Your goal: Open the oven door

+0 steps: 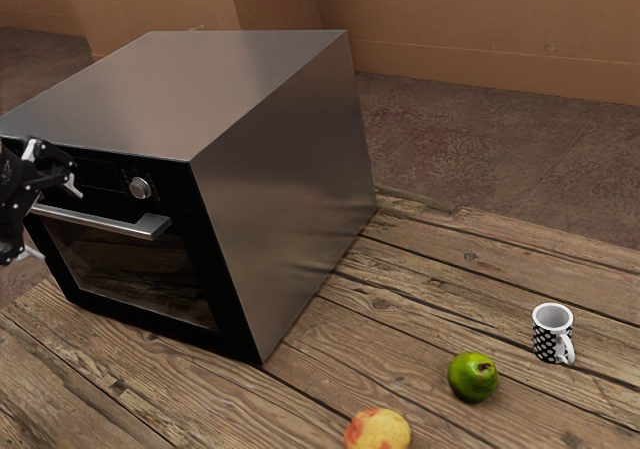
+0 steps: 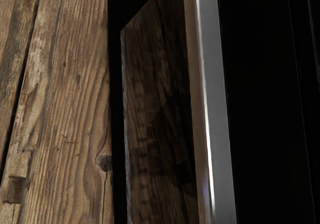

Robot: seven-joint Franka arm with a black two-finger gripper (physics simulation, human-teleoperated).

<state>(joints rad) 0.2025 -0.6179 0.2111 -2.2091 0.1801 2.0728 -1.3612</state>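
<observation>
At the exterior view's left edge my gripper (image 1: 54,219) stands open, one finger above and one below the level of the handle's far end. The bar handle (image 1: 103,218) runs across the top of the oven door (image 1: 228,309), which is closed against the steel oven (image 1: 285,179). Neither finger visibly presses on the bar. From the wrist view, the silver handle (image 2: 216,104) crosses close in front of my hand, beside the dark glass of the door (image 2: 155,109). Part of my hand is cut off by the exterior view's edge.
A round knob (image 1: 140,188) sits on the panel above the handle. On the wooden table (image 1: 400,299), towards the exterior view's right, are a green fruit (image 1: 471,377), a yellow-red fruit (image 1: 377,430) and a patterned mug (image 1: 548,335), all away from the oven's front.
</observation>
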